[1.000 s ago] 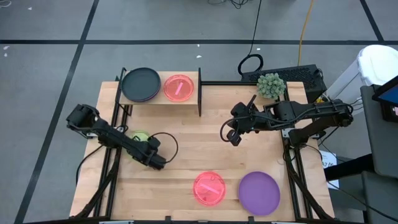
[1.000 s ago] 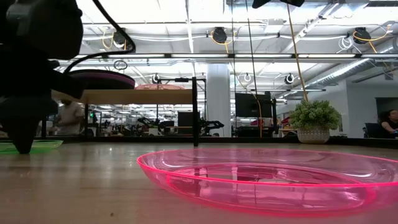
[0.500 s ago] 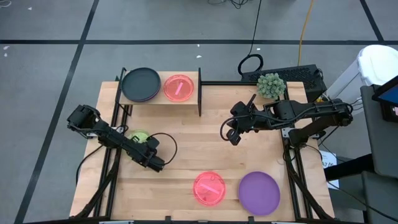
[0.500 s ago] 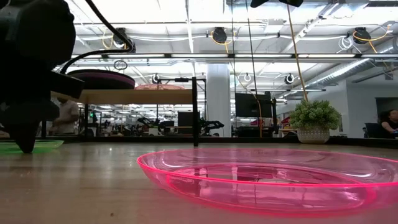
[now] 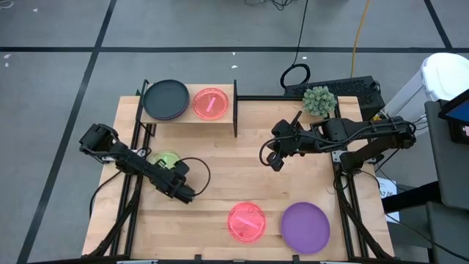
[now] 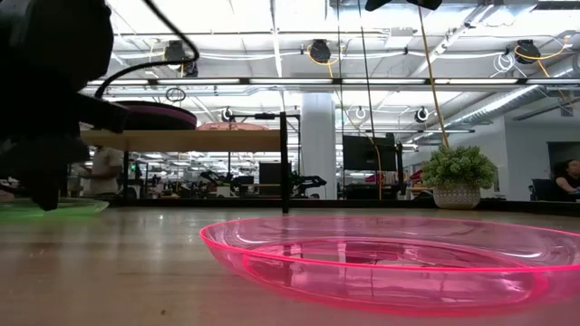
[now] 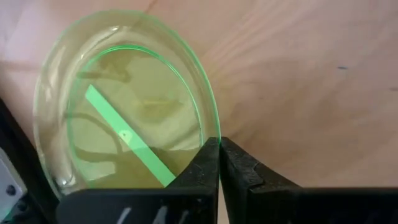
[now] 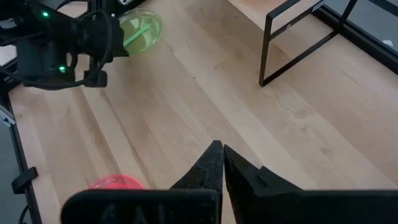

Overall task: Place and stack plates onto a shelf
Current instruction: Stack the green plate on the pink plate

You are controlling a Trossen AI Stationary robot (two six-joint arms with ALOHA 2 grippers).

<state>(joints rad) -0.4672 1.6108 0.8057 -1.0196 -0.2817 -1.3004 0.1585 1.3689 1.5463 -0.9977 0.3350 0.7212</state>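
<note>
My left tool (image 5: 167, 163) is sitting low at nine o'clock, its fingertips (image 7: 211, 163) pinching tight together, arm stretching diagonally. My right tool (image 5: 272, 162) is hanging at three o'clock, fingers (image 8: 214, 163) pressing closed, elbow bending outward to the side.

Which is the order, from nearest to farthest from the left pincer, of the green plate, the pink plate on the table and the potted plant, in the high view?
Starting from the left pincer:
1. The green plate, right beside it near the left edge of the table.
2. The pink plate, at the front, toward the middle.
3. The potted plant, at the far right corner.
</note>
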